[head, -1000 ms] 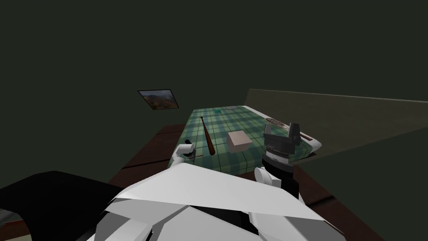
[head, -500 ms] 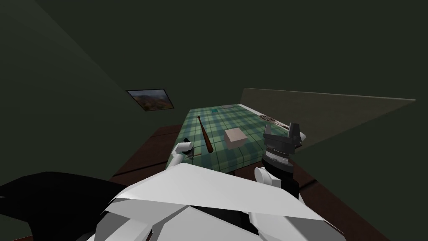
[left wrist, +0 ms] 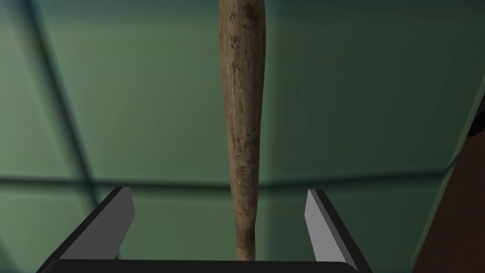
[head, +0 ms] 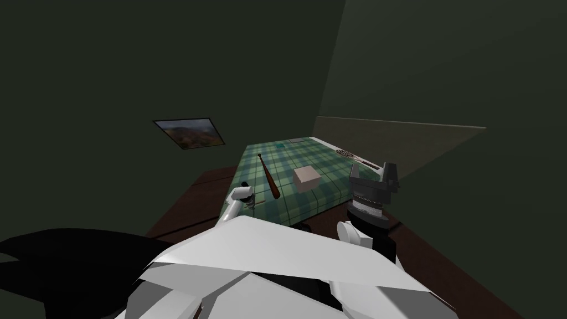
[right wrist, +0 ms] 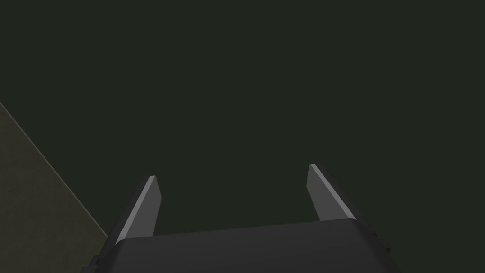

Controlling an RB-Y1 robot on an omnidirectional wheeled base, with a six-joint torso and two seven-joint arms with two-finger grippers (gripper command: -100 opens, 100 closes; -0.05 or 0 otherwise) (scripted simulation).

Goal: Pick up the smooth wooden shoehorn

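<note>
The left gripper (left wrist: 219, 190) hangs over a green plaid surface (left wrist: 118, 118) with its fingers spread wide, holding nothing. The brown wooden shoehorn (left wrist: 242, 118) lies flat on that surface, its narrow end running between the two fingers towards the gripper body, touching neither; its thicker end points away. In the head view it lies near the surface's left edge, with a reddish-brown bat just to its right and a pale box beyond the bat. The right gripper (right wrist: 232, 171) is raised by the surface's right side, its fingers also apart and empty.
</note>
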